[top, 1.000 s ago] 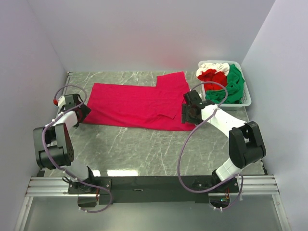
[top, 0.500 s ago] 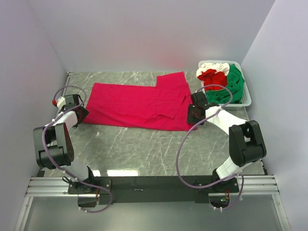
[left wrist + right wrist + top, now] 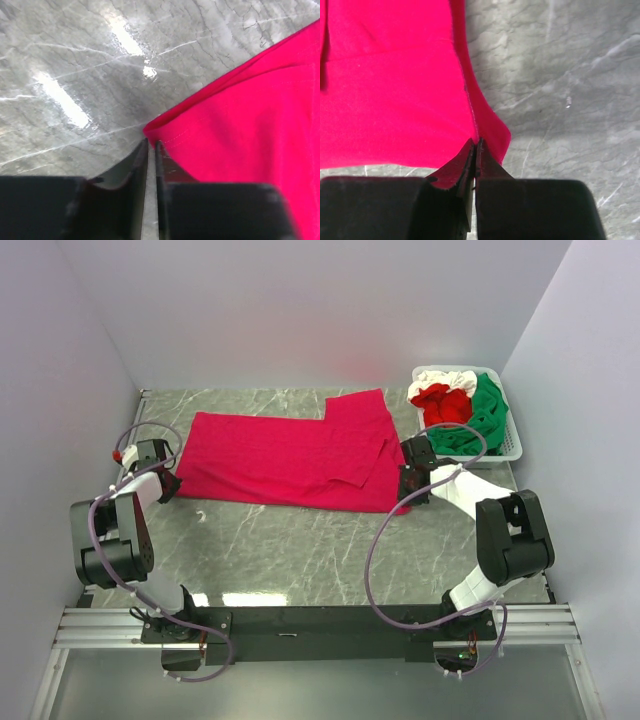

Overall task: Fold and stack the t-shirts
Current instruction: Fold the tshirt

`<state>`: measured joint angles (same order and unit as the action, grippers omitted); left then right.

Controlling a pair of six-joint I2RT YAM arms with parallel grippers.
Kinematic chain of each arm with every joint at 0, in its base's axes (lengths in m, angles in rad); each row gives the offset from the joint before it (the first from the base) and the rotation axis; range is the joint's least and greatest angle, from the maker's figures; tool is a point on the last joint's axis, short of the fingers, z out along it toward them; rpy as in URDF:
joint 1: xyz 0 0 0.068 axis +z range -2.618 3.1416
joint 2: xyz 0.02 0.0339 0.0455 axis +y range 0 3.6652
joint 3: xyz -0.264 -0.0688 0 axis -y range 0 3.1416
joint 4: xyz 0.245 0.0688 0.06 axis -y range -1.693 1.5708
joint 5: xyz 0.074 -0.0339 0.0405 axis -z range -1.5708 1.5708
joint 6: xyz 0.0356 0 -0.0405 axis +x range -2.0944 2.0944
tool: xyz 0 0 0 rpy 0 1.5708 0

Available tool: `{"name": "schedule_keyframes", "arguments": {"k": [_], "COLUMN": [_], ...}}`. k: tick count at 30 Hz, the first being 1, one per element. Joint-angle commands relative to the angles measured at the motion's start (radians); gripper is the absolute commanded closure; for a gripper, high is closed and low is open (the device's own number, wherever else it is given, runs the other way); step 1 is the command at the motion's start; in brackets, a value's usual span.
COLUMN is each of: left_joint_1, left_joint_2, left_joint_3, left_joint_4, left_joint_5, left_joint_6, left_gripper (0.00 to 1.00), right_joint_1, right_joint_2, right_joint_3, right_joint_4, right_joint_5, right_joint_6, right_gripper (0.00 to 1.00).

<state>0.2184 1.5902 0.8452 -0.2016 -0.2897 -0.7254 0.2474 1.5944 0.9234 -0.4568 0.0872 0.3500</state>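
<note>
- Left gripper (image 3: 151, 142) sits low on the marble table (image 3: 300, 550) at the near-left corner of the crimson t-shirt (image 3: 290, 455). Its jaws are drawn together to a thin slit and the corner's hem touches their tips; I cannot tell whether any cloth is caught between them.
- Right gripper (image 3: 474, 144) is at the shirt's near-right corner. Its jaws are pressed fully together, with the hem running right into their tips, so it pinches the cloth's edge.
- Both arms reach out from their bases at the near edge, the left one bent out to the left side and the right one to the right side, each with a purple cable looping over it.
- Between the two grippers the crimson t-shirt lies spread flat across the middle of the table, long from left to right. Its right part reaches further towards the far wall, and a small fold of cloth lies on its near-right part.
- At the far right, just beyond the right gripper, stands a white slotted basket (image 3: 514, 443) holding a bunched green shirt (image 3: 488, 412), a red shirt (image 3: 445, 403) and a white shirt (image 3: 440, 378).
</note>
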Motion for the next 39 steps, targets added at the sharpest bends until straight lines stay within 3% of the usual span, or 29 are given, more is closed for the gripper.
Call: {"name": "schedule_keyframes", "arguments": {"k": [1, 2, 3, 12, 17, 18, 19, 21, 22, 25, 30, 39], "left_joint_1": [-0.002, -0.002, -0.002, 0.001, -0.001, -0.001, 0.001, 0.001, 0.001, 0.001, 0.001, -0.001], "left_joint_2": [0.022, 0.022, 0.025, -0.021, -0.085, -0.099, -0.133, -0.157, -0.168, -0.118, -0.009, 0.047], "left_joint_3": [-0.001, 0.000, 0.002, -0.023, -0.034, -0.038, -0.044, -0.064, -0.069, -0.045, -0.006, 0.006], "left_joint_4": [0.027, 0.027, 0.025, 0.016, 0.016, 0.034, 0.044, 0.065, 0.089, 0.094, 0.093, 0.096], "left_joint_5": [0.024, 0.026, 0.021, -0.042, -0.002, 0.010, 0.024, 0.055, 0.063, 0.090, 0.106, 0.113], "left_joint_6": [0.009, 0.007, 0.007, 0.000, -0.011, -0.009, -0.012, -0.012, -0.009, 0.004, 0.024, 0.043], "left_gripper": [0.88, 0.98, 0.99, 0.99, 0.98, 0.94, 0.79, 0.61, 0.45, 0.35, 0.36, 0.55], "right_joint_1": [-0.023, -0.028, -0.030, -0.039, -0.040, -0.039, -0.039, -0.040, -0.040, -0.040, -0.040, -0.040], "right_joint_2": [-0.011, -0.008, -0.005, 0.002, -0.004, -0.002, -0.001, -0.001, 0.002, 0.002, -0.001, -0.001], "right_joint_3": [-0.009, -0.008, -0.006, -0.003, -0.006, -0.005, -0.005, -0.003, -0.003, -0.001, -0.004, -0.008], "right_joint_4": [-0.006, -0.008, -0.009, -0.014, -0.010, -0.010, -0.010, -0.011, -0.010, -0.010, -0.010, -0.008], "right_joint_5": [0.045, 0.051, 0.057, 0.077, 0.069, 0.065, 0.063, 0.060, 0.060, 0.059, 0.063, 0.063], "right_joint_6": [-0.006, -0.006, -0.006, -0.006, -0.006, -0.006, -0.008, -0.008, -0.008, -0.009, -0.008, -0.008], "right_gripper": [1.00, 1.00, 1.00, 1.00, 1.00, 1.00, 1.00, 1.00, 1.00, 1.00, 1.00, 1.00]}}
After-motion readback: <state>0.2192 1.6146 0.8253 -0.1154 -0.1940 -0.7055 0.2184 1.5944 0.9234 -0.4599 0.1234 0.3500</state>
